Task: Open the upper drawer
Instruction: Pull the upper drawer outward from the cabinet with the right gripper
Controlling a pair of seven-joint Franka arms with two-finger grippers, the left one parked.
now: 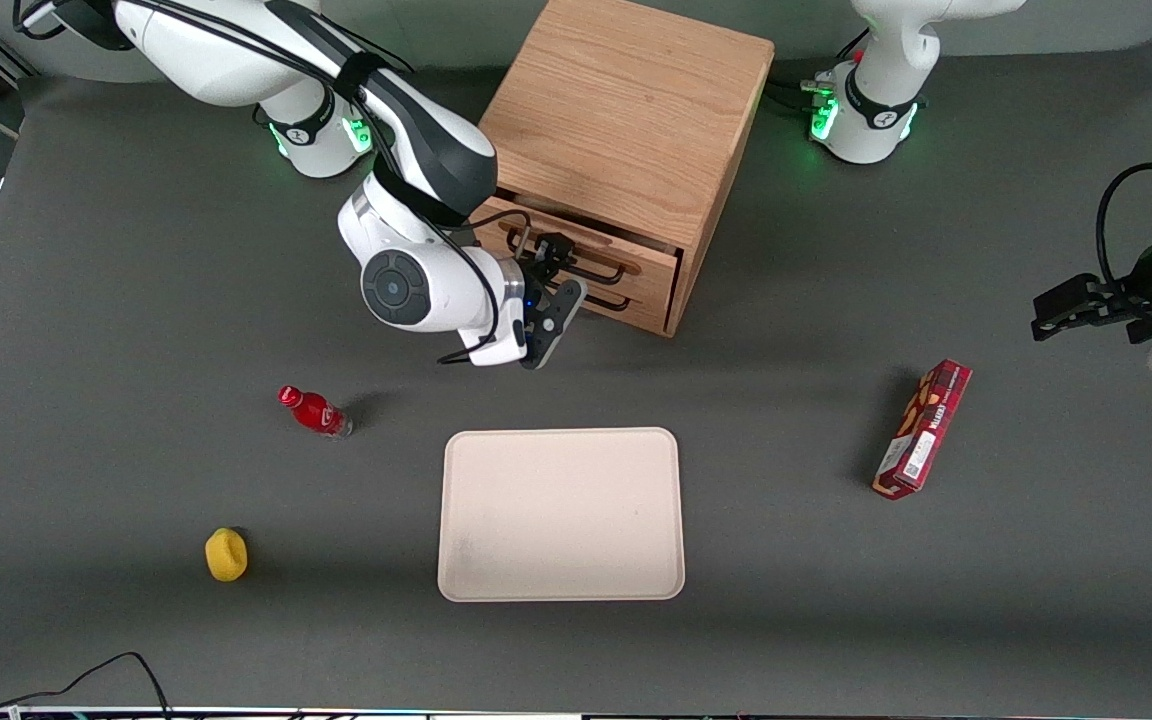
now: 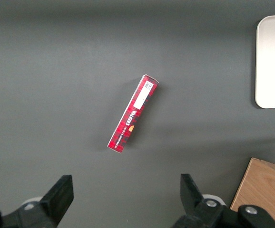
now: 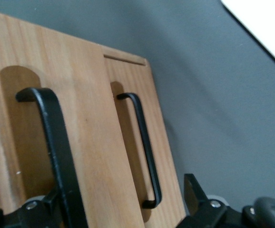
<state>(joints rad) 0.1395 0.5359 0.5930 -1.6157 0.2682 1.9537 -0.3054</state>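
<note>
The upper drawer (image 1: 586,252) is seen in the front of the oak cabinet (image 1: 626,110), which stands on the bench (image 1: 136,300) farther from the front camera than the tray; its face stands slightly proud of the cabinet, so it is judged to be barely started. Its black wire handle (image 3: 56,156) lies directly between the jaws of the gripper (image 1: 548,290): in the right wrist view the bar is seen running down into the gap, with one finger on either side of it. The jaws are spread fairly wide around the bar, and no contact with it can be made out, so nothing is judged to be gripped yet. The bar's long axis runs along the drawer face, across the line on which the drawer would slide, so a closing of the jaws across the bar and a pull straight out from the cabinet front is what the move is judged to call for. The lower drawer's handle (image 3: 144,152) is just beside the jaws, below the upper one, and must not be caught. Out from the jaws toward the front camera, the bench is dark grey and matte; a pale tray (image 1: 561,515) lies there, well apart, and a red bottle (image 1: 316,412) and a yellow object (image 1: 226,555) lie to the left of the tray in the front view. A red carton (image 1: 921,430) lies toward the parked arm's end.
</note>
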